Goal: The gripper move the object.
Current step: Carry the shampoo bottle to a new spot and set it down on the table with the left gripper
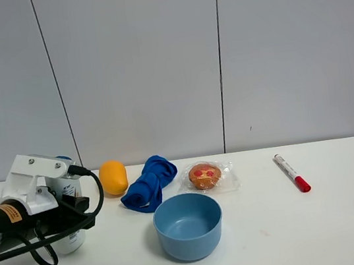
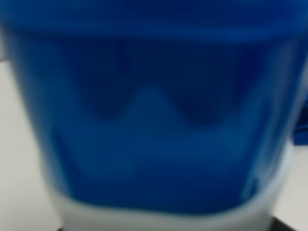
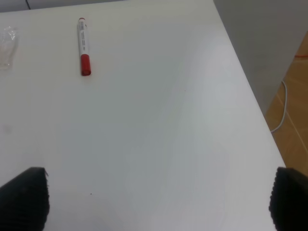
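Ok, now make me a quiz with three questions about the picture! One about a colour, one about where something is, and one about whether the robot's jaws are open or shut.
1. What colour is the bowl?
A blue; B red; C green.
2. Where is the marker?
A inside the bowl; B lying on the table, right of the muffin in the high view; C on top of the muffin.
3. How do the jaws of the right gripper stand?
A shut on the marker; B shut on nothing; C wide open, nothing between.

Answers:
1 A, the high view shows a blue bowl.
2 B, it lies flat to the right of the wrapped muffin.
3 C, the right wrist view shows both black tips far apart over bare table.
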